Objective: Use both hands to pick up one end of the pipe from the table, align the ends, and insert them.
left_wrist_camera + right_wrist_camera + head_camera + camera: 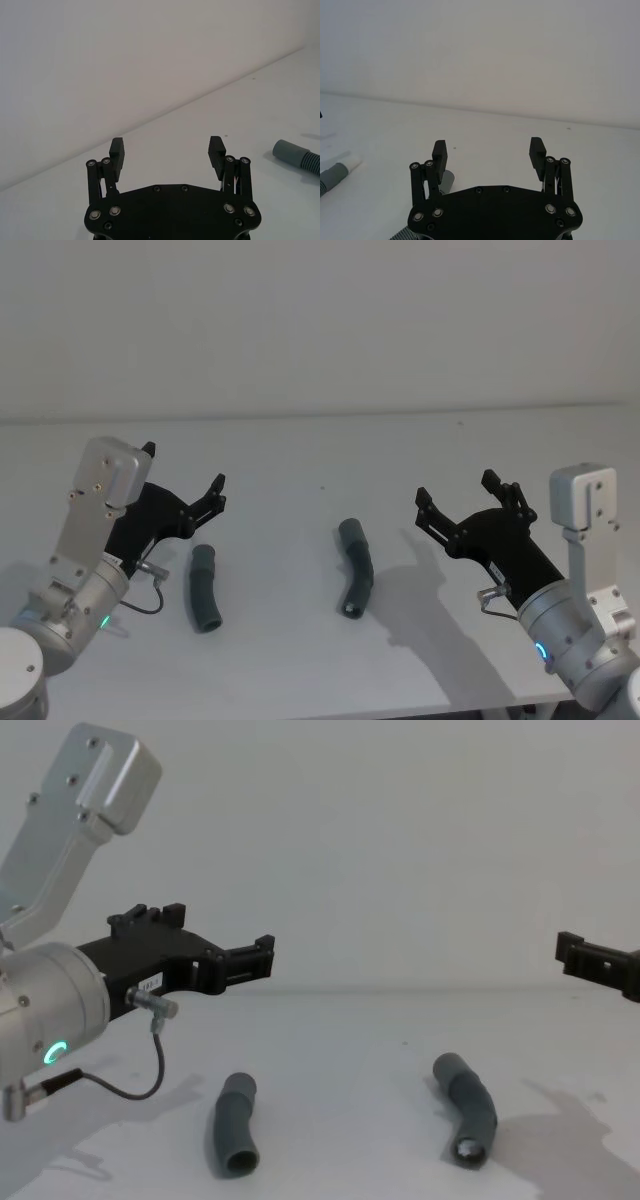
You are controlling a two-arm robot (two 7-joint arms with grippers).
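Left gripper [184,467] held above table [300,450] at near left, fingers spread, nothing gripped. Right gripper [456,488] at near right, likewise spread. Left pipe piece [204,588] and right pipe piece [355,565] laid flat between, well apart.

Head high, chest low — both facing table [300,660]

Soft, even light from above fills the scene, and the matte white table [300,450] reflects it brightly and uniformly. The wall [320,320] behind is a flatter, duller grey. In the head view the right gripper [456,487] throws a broad, pale shadow [430,605] with soft edges toward 7 o'clock from itself. In the chest view, similar faint patches lie on the table at 8 and 4 o'clock. A green ring light [55,1051] glows at 9 o'clock.
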